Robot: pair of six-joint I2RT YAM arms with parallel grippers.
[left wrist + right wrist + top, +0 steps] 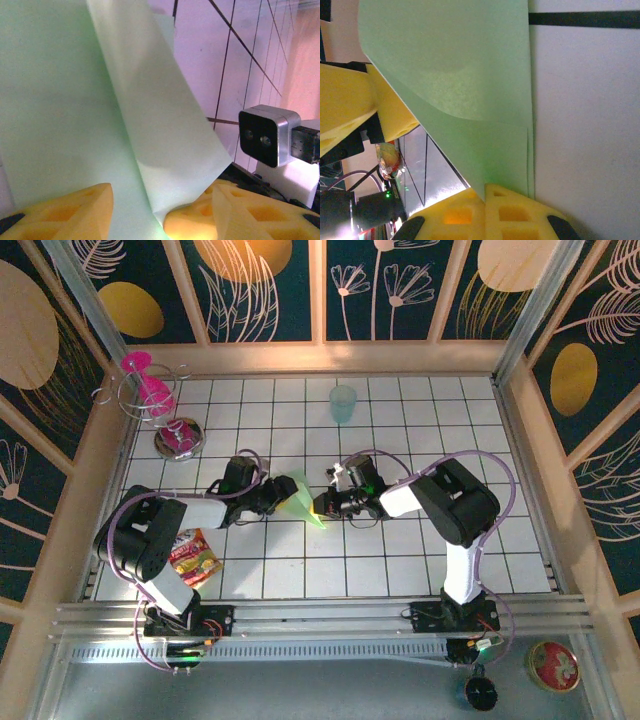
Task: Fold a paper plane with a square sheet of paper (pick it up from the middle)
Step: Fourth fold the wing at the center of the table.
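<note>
The square sheet of paper [299, 497] is light green and folded into a pointed shape, held up off the white tiles between both arms. My right gripper [323, 506] is shut on the paper's lower edge; in the right wrist view its yellow fingertips [485, 192] meet on the paper [460, 75]. My left gripper [279, 496] stands open at the paper's left side. In the left wrist view a folded flap of the paper [165, 125] rises between the spread yellow fingers [75, 210], and the left gripper [160, 195] is not pressing it.
A pale teal cup [343, 403] stands at the back. A pink glass in a wire rack [150, 390] and a metal dish [180, 437] are back left. A snack packet [195, 557] lies by the left arm. The right wrist camera [265, 135] is close to the left fingers.
</note>
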